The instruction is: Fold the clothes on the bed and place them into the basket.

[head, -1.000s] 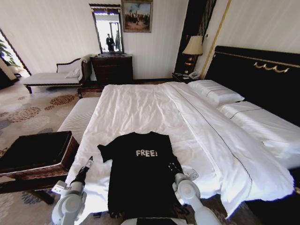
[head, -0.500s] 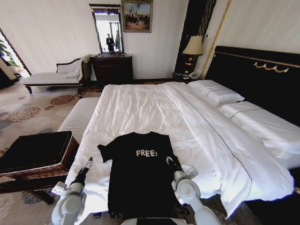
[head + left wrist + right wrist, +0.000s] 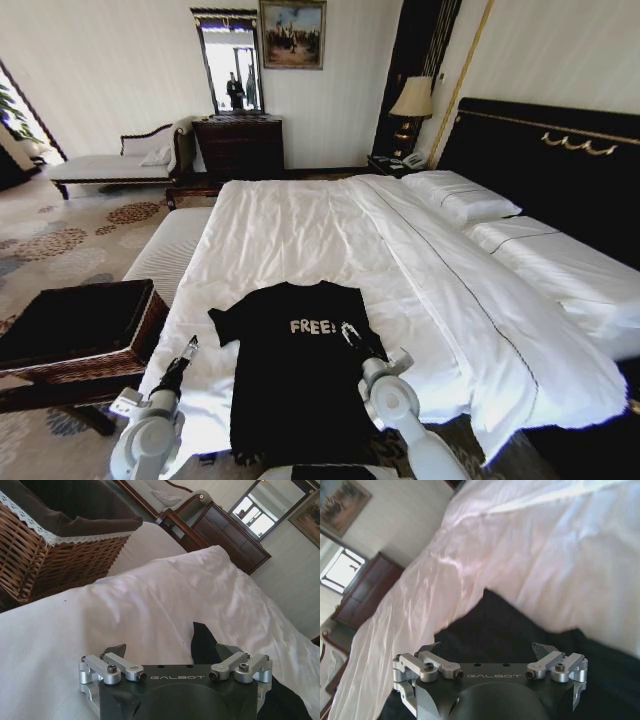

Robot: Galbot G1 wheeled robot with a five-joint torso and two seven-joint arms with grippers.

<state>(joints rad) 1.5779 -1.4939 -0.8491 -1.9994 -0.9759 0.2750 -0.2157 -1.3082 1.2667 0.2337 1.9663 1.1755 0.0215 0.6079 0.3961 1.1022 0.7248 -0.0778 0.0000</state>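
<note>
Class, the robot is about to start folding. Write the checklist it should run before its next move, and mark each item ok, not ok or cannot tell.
1. Black shirt lies flat on the bed, lettering up: ok.
2. Right pincer open above the shirt by its sleeve: ok.
3. Left pincer open over the white sheet beside the other sleeve: ok.
4. Either pincer already gripping cloth: not ok, both hold nothing.
5. Basket within reach on the robot's left: cannot tell.
6. Shirt's lower hem fully on the bed: cannot tell, the robot's body hides it.
</note>
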